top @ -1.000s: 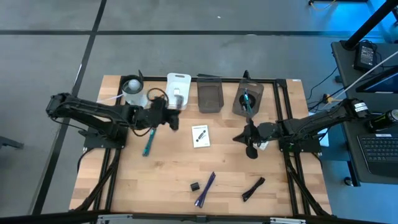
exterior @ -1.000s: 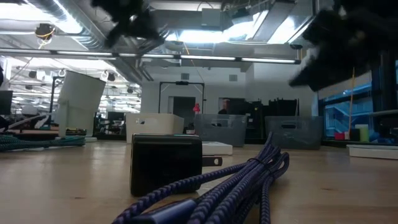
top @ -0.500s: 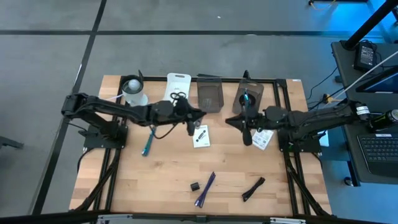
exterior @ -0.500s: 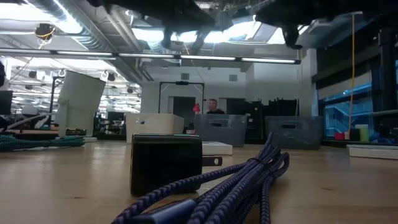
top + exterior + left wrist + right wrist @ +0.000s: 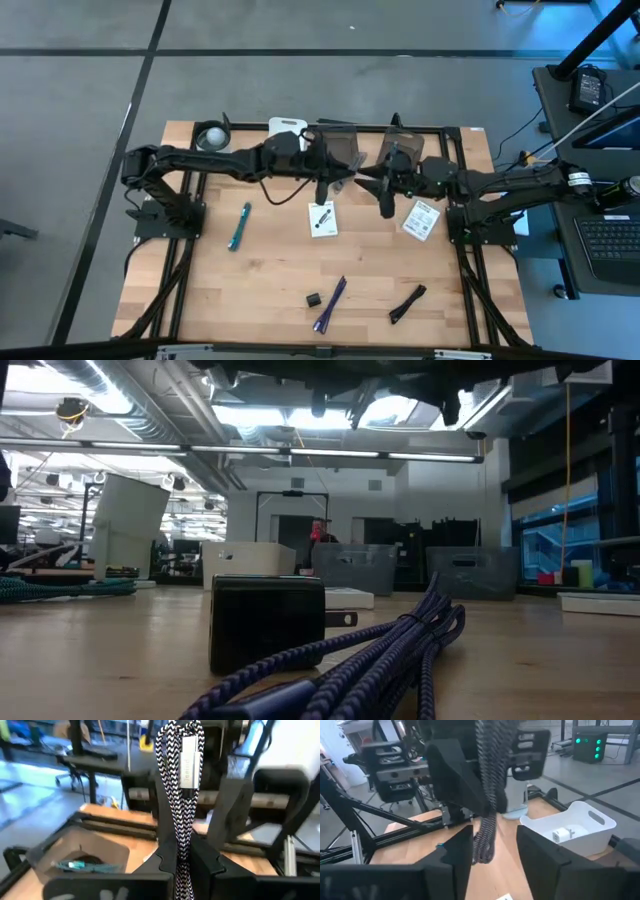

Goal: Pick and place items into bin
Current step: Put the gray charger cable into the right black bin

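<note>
Items lay as follows, taken from the left edge of the table [image 5: 200, 300] to the right.

1. A teal cable bundle lay flat on the wood near the left edge.
2. A white bin [image 5: 580, 822] stood at the far edge and held a small white plug block [image 5: 563, 834].
3. The left arm reached from the left edge along the far edge to the table's middle. The left gripper [image 5: 183, 865] was clamped on a black-and-white braided cable [image 5: 177, 795], whose silver connector [image 5: 189, 762] showed above the fingers. From above, the left gripper [image 5: 322, 190] hung beside a grey bin [image 5: 345, 145].
4. A white printed card [image 5: 321, 218] lay near the table's centre.
5. Near the front edge lay a small black block [image 5: 267, 622], with a purple braided cable bundle [image 5: 380, 650] just beside it.
6. The right arm reached in from the right edge. The right gripper [image 5: 492, 850] had its fingers spread apart, one on each side of the hanging cable [image 5: 490, 780]. No contact with the cable was visible. From above, the right gripper [image 5: 385, 200] sat close to the left one, near the far edge.
7. A second grey bin [image 5: 75, 850] at the far edge held a teal item [image 5: 80, 865].
8. A second white printed card [image 5: 421, 218] lay right of centre.
9. A black cable bundle lay near the front edge.
</note>
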Tool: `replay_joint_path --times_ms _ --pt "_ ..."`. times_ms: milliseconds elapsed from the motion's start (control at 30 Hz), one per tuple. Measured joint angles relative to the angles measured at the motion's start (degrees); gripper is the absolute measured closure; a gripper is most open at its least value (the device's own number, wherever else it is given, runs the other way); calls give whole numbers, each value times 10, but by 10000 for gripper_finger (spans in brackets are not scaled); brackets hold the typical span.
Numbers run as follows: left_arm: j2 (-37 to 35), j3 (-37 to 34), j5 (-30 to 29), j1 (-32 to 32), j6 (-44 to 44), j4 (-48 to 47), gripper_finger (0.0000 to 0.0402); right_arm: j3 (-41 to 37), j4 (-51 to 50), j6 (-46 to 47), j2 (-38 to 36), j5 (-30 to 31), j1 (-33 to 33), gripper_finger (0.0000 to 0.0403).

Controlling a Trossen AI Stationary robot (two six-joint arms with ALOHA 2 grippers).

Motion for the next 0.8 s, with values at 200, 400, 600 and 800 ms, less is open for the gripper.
replay_joint_path --times_ms 200,400,600,800 --pt "0 0 48 14 0 -11 384 7 42 -3 -1 7 -4 192" --pt "0 0 76 22 8 -11 384 7 52 -3 -1 22 -16 161" --pt "0 0 77 22 15 -12 384 7 63 4 8 24 -20 157" --pt "0 0 76 29 15 -28 384 7 79 16 37 23 -20 157"
